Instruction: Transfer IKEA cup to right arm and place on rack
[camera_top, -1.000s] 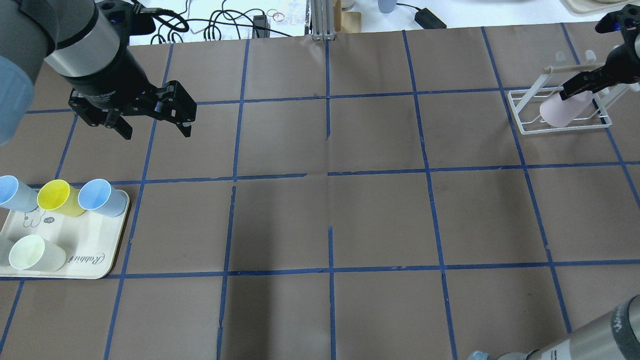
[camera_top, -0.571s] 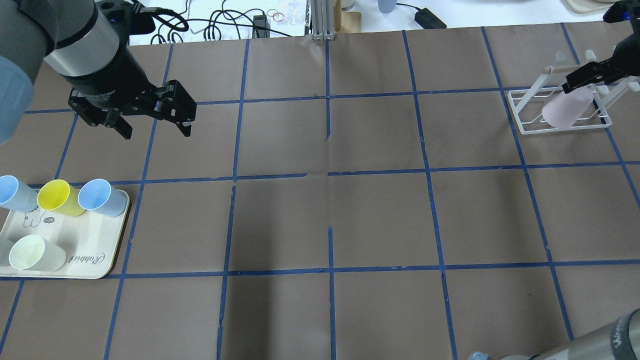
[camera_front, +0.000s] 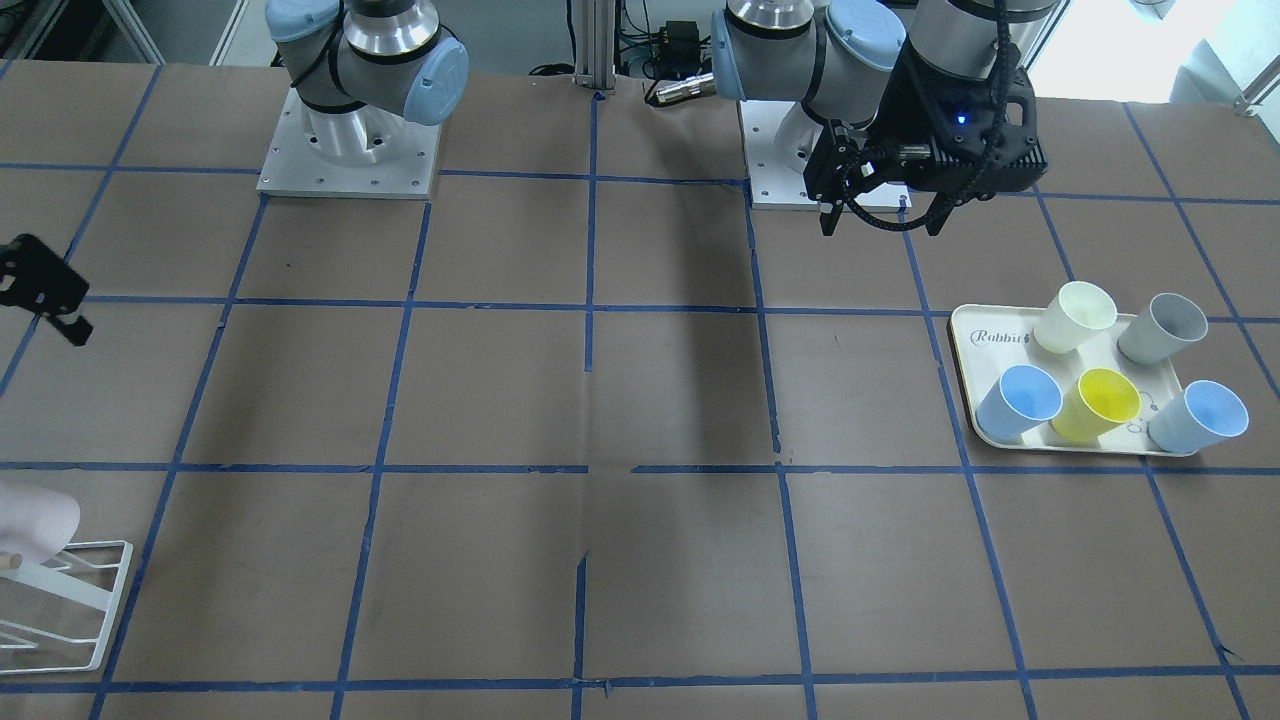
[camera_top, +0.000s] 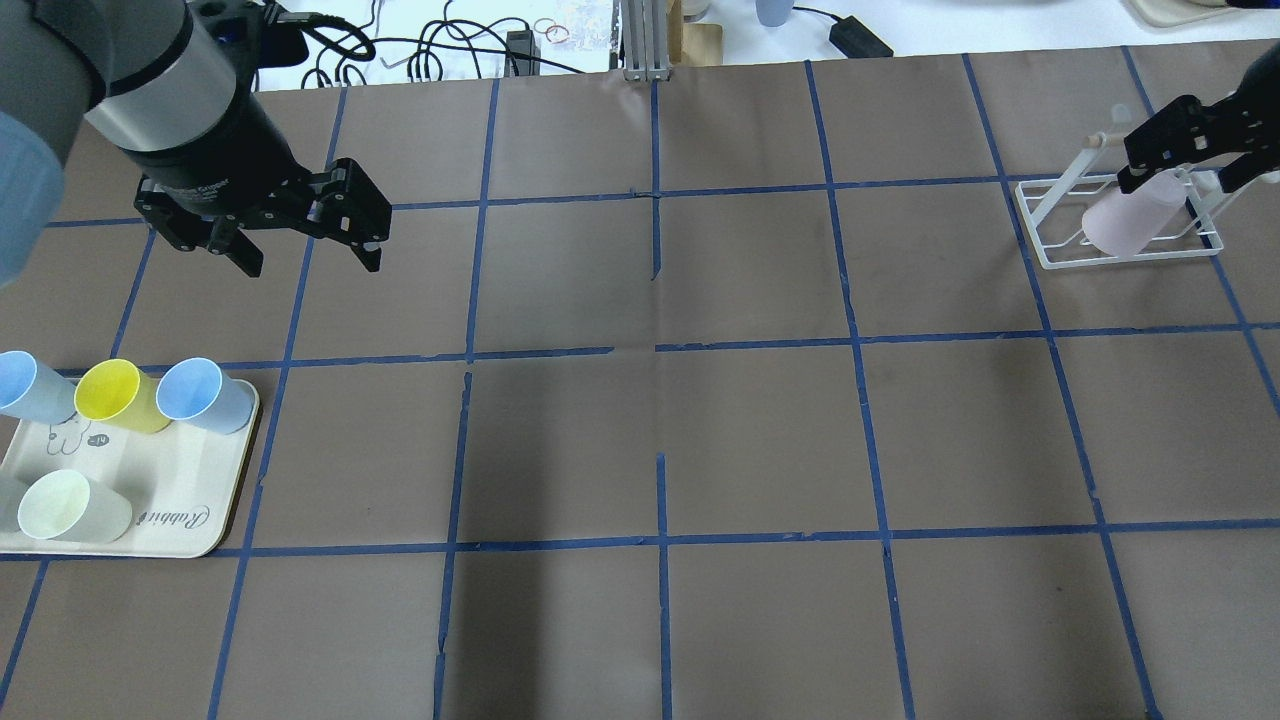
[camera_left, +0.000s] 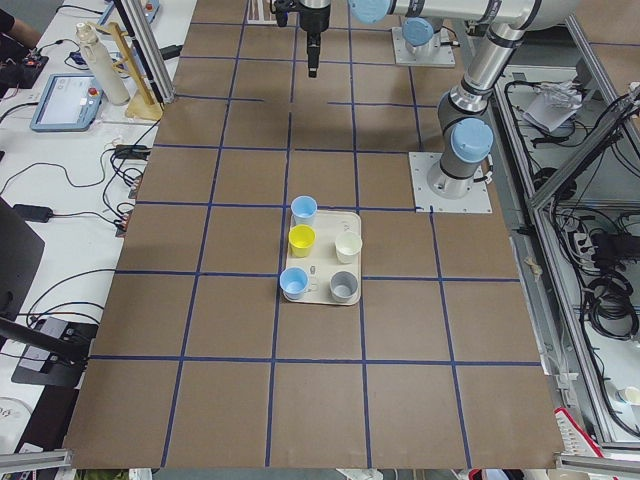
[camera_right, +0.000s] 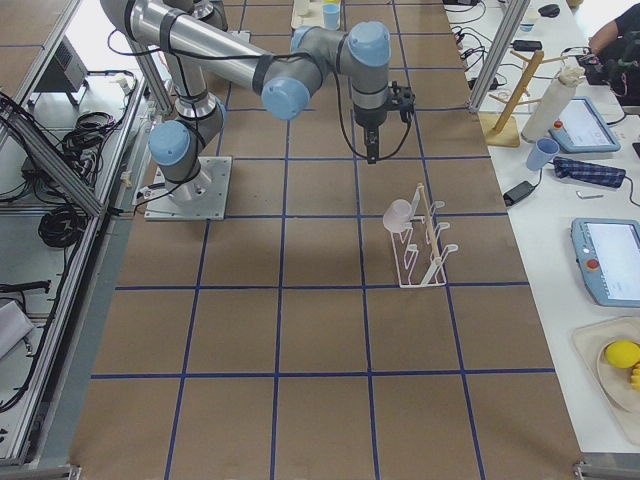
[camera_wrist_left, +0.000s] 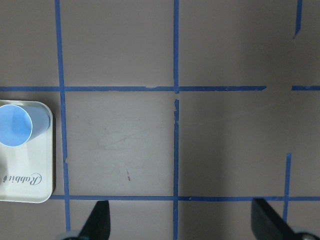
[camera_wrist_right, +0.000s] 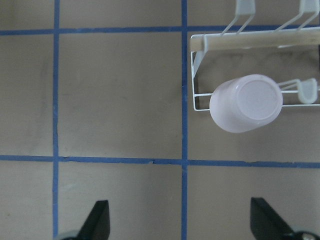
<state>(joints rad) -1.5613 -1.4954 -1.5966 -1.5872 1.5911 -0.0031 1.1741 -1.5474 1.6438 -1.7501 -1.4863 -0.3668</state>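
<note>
The pink cup (camera_top: 1135, 222) sits upside down on the white wire rack (camera_top: 1045, 228). It is slipped over one of the slanted bars and tilted, so its flat base faces up toward the right wrist camera. The rack stands near the far right corner of the tabletop (camera_top: 760, 430) in the overhead view.

The right claw (camera_top: 1178, 172) hangs above the rack with its fingers spread wide, holding nothing and apart from the cup. The left claw (camera_top: 313, 262) hovers over the other side of the tabletop, also spread open and empty.

Near it lies a cream tray (camera_front: 975, 330) carrying five upright cups: a cream cup (camera_front: 1075, 316), a grey cup (camera_front: 1162, 327), a yellow cup (camera_front: 1100, 403) and two blue cups (camera_front: 1020, 400).
</note>
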